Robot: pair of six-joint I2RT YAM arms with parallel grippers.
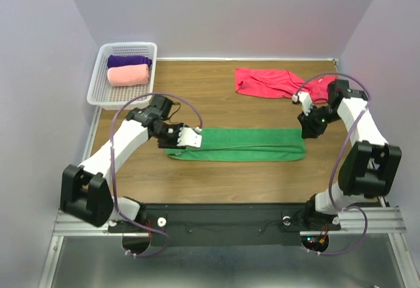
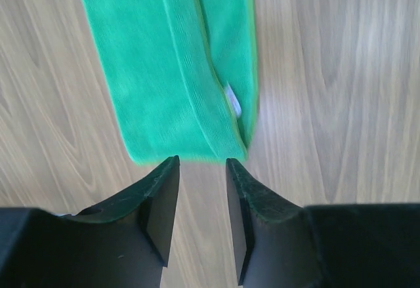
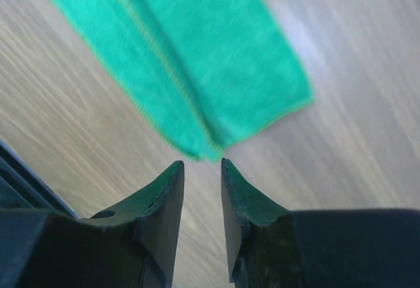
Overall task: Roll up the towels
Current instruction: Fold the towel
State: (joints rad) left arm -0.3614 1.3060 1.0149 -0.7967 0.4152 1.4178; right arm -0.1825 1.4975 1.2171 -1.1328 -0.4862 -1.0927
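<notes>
I'm seeing white shells with black joints on both the left arm (image 1: 125, 145) and the right arm (image 1: 357, 121), each trailing a looping purple cable (image 1: 112, 140). They end in chunky black bases (image 1: 85, 193), bolted to a black bar (image 1: 230, 219) on a silver rail (image 1: 79, 226). On my wrist feeds, the left end effector (image 2: 202, 163) and right end effector (image 3: 202, 164) show dark, wedge-shaped fingers with a greenish sheen.
</notes>
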